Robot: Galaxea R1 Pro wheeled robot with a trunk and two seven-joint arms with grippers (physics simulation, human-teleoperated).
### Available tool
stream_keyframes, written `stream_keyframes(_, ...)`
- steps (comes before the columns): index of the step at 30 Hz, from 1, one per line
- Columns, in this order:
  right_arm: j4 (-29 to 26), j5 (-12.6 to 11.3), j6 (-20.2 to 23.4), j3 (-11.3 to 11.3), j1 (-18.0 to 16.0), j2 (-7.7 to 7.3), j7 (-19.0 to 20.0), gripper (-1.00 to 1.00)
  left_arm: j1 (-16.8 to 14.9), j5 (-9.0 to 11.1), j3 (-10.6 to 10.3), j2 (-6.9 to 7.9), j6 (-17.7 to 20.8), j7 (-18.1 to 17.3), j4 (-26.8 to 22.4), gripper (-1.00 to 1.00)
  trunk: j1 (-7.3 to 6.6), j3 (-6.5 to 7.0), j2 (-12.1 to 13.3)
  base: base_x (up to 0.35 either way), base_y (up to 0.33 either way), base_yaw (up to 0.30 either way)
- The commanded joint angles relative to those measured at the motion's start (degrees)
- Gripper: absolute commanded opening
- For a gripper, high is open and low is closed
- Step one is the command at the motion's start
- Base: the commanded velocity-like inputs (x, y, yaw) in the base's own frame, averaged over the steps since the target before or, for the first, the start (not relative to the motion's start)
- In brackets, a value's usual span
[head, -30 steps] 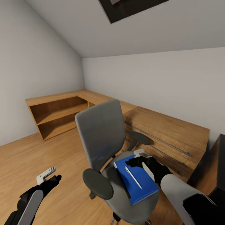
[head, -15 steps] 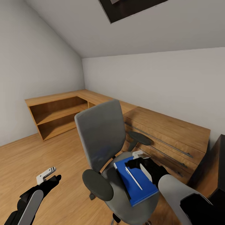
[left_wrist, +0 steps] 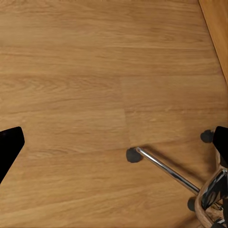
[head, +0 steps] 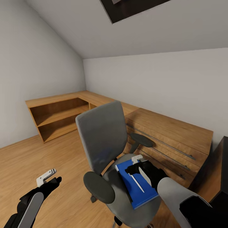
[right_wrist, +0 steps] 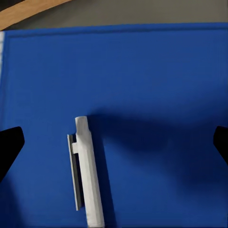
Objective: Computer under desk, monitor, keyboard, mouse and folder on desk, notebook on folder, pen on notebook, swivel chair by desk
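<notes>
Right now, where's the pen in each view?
Head view: pen lies on the blue folder on the swivel chair, just under the right end effector.
Left wrist view: wood floor and chair base.
Right wrist view: pen on the folder.
Shared landmark: the folder.

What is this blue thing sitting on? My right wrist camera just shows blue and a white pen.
Observer: The blue folder lies on the grey seat of the swivel chair.
Operator: Where's my other pincer?
Observer: The left pincer hangs open over the wood floor, left of the chair.
Operator: Is the desk close?
Observer: The black desk shows at the head view's right edge, just past a wooden chest.
</notes>
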Motion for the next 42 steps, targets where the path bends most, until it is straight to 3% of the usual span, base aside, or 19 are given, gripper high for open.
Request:
stream_keyframes(1, -0.1, -0.6, 0.5, 0.4, 0.0, -0.04, -0.1, 1.0, 0.0, 0.6, 0.0, 0.02, 0.1, 0.5, -0.1, 1.0, -0.01, -0.06, 0.0, 0.0, 0.0, 0.0)
stream_keyframes(42, 0.0, -0.6, 5.2, 0.3, 0.0, -0.12, -0.1, 1.0, 0.0, 0.7, 0.0, 0.02, 0.1, 0.5, -0.1, 1.0, 0.21, -0.24, -0.4, 0.0, 0.0, 0.0)
